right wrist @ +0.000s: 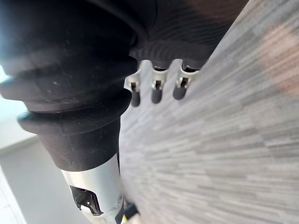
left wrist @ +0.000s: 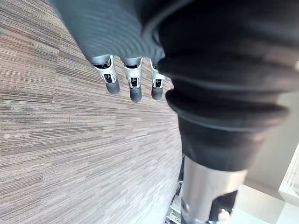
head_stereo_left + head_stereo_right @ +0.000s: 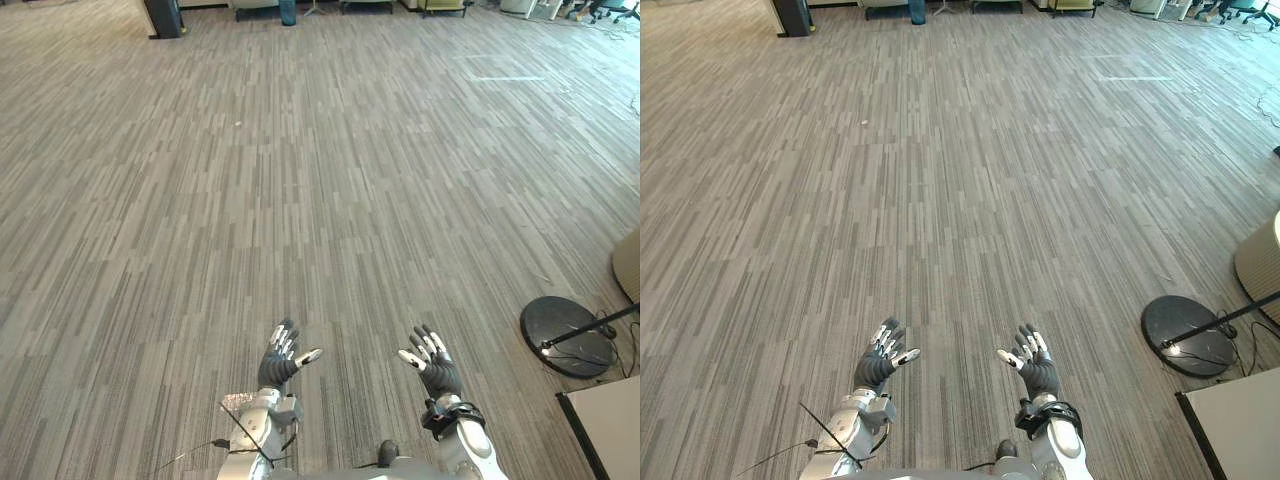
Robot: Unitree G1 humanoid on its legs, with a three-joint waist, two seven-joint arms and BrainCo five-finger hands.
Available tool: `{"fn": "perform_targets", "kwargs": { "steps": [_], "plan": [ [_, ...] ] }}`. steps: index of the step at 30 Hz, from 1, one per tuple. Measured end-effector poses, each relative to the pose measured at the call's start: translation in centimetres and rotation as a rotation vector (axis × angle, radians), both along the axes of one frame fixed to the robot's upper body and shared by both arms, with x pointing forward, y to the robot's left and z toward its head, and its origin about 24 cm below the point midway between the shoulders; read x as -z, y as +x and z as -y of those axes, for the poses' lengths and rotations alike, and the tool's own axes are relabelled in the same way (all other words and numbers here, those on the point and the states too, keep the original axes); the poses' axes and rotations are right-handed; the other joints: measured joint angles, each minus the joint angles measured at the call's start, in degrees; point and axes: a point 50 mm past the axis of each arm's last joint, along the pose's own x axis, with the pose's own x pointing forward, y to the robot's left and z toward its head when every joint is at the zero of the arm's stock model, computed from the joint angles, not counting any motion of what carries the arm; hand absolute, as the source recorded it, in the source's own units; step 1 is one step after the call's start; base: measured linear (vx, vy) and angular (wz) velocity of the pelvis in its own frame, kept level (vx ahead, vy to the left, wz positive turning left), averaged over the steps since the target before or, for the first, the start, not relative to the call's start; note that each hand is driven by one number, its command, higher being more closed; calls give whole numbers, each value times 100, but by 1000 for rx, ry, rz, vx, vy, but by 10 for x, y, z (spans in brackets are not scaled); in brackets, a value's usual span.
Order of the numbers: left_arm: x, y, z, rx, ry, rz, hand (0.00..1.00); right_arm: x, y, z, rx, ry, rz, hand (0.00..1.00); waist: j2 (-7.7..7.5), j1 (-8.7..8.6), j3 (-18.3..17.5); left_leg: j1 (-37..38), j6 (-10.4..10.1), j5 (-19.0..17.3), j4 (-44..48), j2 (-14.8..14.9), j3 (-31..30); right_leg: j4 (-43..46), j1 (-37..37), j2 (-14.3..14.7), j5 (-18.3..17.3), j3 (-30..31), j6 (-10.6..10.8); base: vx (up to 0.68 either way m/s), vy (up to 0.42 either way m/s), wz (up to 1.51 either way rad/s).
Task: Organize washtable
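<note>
left eye view has our left hand (image 3: 283, 358) held low in front of us with silver fingers spread and relaxed, gripping nothing. our right hand (image 3: 432, 363) sits level with it, a gap of bare floor between the two, fingers likewise straight and empty. the left wrist view shows straight dark-tipped fingers (image 2: 135, 88) hanging over carpet with nothing past them, and the right wrist view shows the same for the right fingers (image 1: 157, 92).

out from the hands we see grey striped carpet floor (image 3: 300, 200) running far ahead. no washtable or wash items are in sight, so we cannot say where the task's things lie or how they are arranged.

close by is a round black metal stand base (image 3: 567, 335) on the floor to our right, with a thin dark pole angling off it. it lies closer to the right hand than to the left, but well apart from both. nearer to us at the lower right edge is the corner of a white flat panel with a dark rim (image 3: 612, 425); we cannot tell what it belongs to. dark furniture legs (image 3: 163, 18) stand far off at the top.

our judgement: since everything close by lies to our right, the right arm is the nearer one to it.
</note>
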Motion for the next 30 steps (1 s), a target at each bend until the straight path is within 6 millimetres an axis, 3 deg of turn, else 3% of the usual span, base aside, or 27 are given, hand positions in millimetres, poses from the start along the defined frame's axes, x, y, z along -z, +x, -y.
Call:
{"fn": "perform_targets", "kwargs": {
  "steps": [1, 3, 5, 8, 9, 11, 12, 14, 16, 18, 20, 21, 22, 23, 24, 25, 26, 28, 30],
  "plan": [
    [-3, 2, 0, -6, 2, 15, 0, -1, 0, -1, 6, 7, 3, 0, 5, -5, -14, -313, -53, -725, 107, -29, -41, -9, -4, -21, -34, 23, -25, 11, 0, -18],
    [-7, 6, 5, 3, -11, 41, 0, -2, 3, 4, 13, -7, 12, 0, 3, -4, -16, -641, -48, -1179, -674, -121, 65, -46, -118, -68, -33, 29, -29, 19, 1, -7],
    [-9, 8, 6, 1, -18, 51, 0, -3, 5, 6, 3, -20, 18, 0, 20, -10, -21, -681, -152, -1232, -2414, -157, 214, -112, -210, -57, -36, 93, -24, 146, 90, -23],
    [-10, 8, 7, -8, -26, 54, 0, -3, 10, 3, -10, -25, 21, 0, 111, 20, -73, -363, -154, -1230, -2949, -381, 201, 72, -336, -40, -171, 334, 188, 236, 205, -37],
    [-10, 8, 6, -13, -26, 53, 0, -4, 16, 0, -25, -27, 28, 0, 200, 22, -133, -299, -39, -1393, -3043, -396, 200, 293, -498, -40, -305, 441, 306, 234, 250, -60],
    [-9, 7, 1, -41, -35, 47, 0, -5, 25, -14, -78, -17, 38, 0, -28, 41, -205, -188, 248, -1683, -2921, -658, 626, 1068, -884, -358, -677, 802, 586, 285, 269, -62],
    [-9, 7, 0, -43, -32, 46, 0, -5, 26, -17, -87, -11, 39, 0, -72, 43, -215, -115, 305, -1737, -2934, -745, 679, 1367, -962, -461, -769, 811, 644, 292, 219, -28],
    [-9, 6, -2, -46, -18, 44, 0, -3, 25, -24, -86, 14, 31, 0, -170, 6, -200, 470, 442, -1833, -3316, -1174, 716, 3107, -1420, -766, -854, 859, 566, 306, 182, 13],
    [-10, 7, -3, -68, -35, 46, 0, 5, 18, -22, -67, 19, -11, 0, -173, -22, -255, 910, 575, -1912, -3540, -1368, 572, 4255, -1477, -694, -888, 911, 482, 340, 83, 56],
    [-14, 8, -7, -96, -32, 65, 0, 11, 15, -20, -66, 11, -40, 0, -115, 2, -293, 1158, 582, -1917, -3751, -1424, 311, 4669, -1475, -626, -1166, 264, 244, 363, -10, 65],
    [-15, 9, -10, -112, -30, 71, 0, 10, 16, -17, -58, 4, -36, 0, -7, -4, -295, 1285, 459, -1844, -4037, -1356, -64, 4299, -1488, -372, -1688, -310, 7, 323, -88, 73],
    [-15, 12, -9, -110, -32, 77, 0, 10, 18, -14, -52, -4, -32, 0, 128, -33, -228, 1310, 275, -1829, -4036, -1138, -208, 3839, -1504, 68, -1919, -330, -3, 391, -177, 91],
    [-14, 15, -8, -107, -32, 77, 0, 11, 17, -10, -43, -11, -35, 0, 198, -12, -153, 1267, 99, -1824, -3781, -1012, -137, 3233, -1507, 371, -1936, -167, 76, 318, -155, 92],
    [-13, 16, -8, -107, -34, 72, 0, 11, 16, -8, -40, -18, -38, 0, 204, -15, -149, 1220, -5, -1876, -3564, -997, -97, 2703, -1476, 404, -1829, -133, 79, 397, -188, 74],
    [-8, 12, -10, -114, -31, 50, 0, 11, 17, -7, -47, -33, -37, 0, 215, -16, -110, 1063, -231, -2057, -2868, -974, 13, 1674, -1229, 386, -1054, -277, -463, 365, -160, 43],
    [-5, 9, -9, -120, -37, 27, 0, 12, 17, -4, -59, -57, -47, 0, 249, 15, -102, 796, -246, -2290, -2459, -841, 42, 1416, -936, 518, -917, -238, -484, 448, -202, 18],
    [-5, 7, -10, -123, -34, 26, 0, 11, 20, -5, -62, -52, -41, 0, 159, 37, -81, 795, -250, -2311, -2508, -915, 80, 1333, -844, 515, -912, -135, -520, 371, -202, -10],
    [-2, -2, -15, -115, -20, 8, 0, 5, 28, -8, -46, -33, -12, 0, -160, 4, -133, 763, -243, -2304, -3141, -1268, 109, 964, -558, 450, -907, -2, -514, 320, -215, -6],
    [-2, -2, -14, -103, -25, 9, 0, 3, 31, -6, -42, -41, -1, 0, -201, 25, -165, 847, -150, -2174, -3813, -1454, 118, 846, -436, 505, -907, -15, -507, 207, -129, 3]
  ]
}}
